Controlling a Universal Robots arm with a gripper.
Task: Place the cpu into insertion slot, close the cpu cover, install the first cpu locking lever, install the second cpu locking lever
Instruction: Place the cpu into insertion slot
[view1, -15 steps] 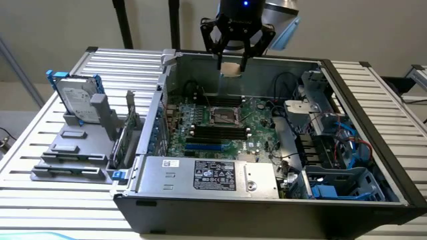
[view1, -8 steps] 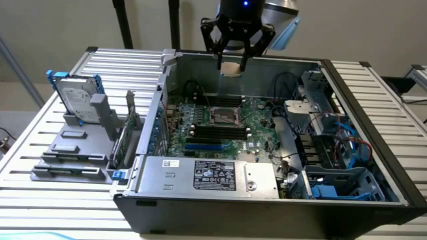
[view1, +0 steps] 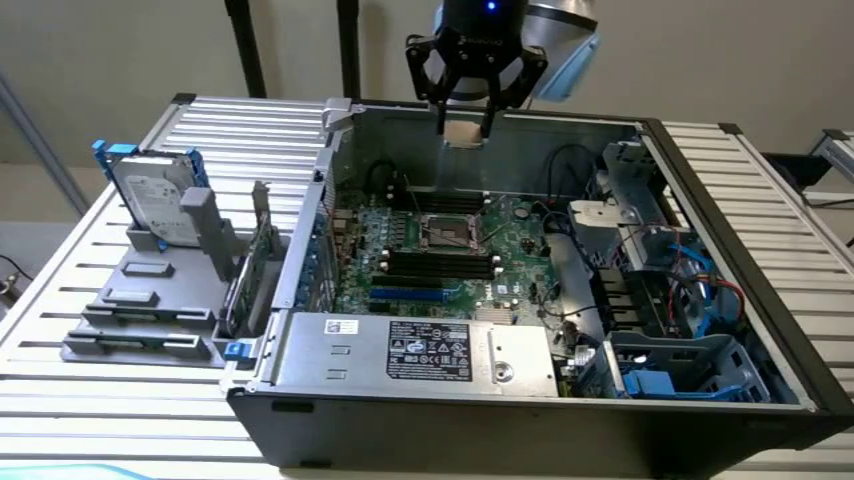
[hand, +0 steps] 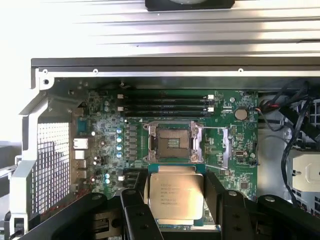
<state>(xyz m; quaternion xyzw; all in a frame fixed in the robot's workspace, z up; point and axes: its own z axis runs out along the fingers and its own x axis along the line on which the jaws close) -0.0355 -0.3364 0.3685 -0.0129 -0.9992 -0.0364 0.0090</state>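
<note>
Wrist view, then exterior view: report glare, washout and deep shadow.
Wrist view: the ribbed table is bleached near white beyond the case; the cpu, held in the gripper, shows a sheen. Exterior view: light is even, the insertion slot sits dim inside the case, whose front wall is almost black.

The black pincer (hand: 177, 212) grips the small square silvery metal cpu (hand: 176, 194) by two edges, apart from the square black insertion slot (hand: 173, 144) on the green motherboard (hand: 242, 167).

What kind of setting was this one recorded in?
Probably a robotics lab bench for PC assembly: an open computer case on a slatted metal table, a hard drive racked alongside, the end effector holding the cpu.
</note>
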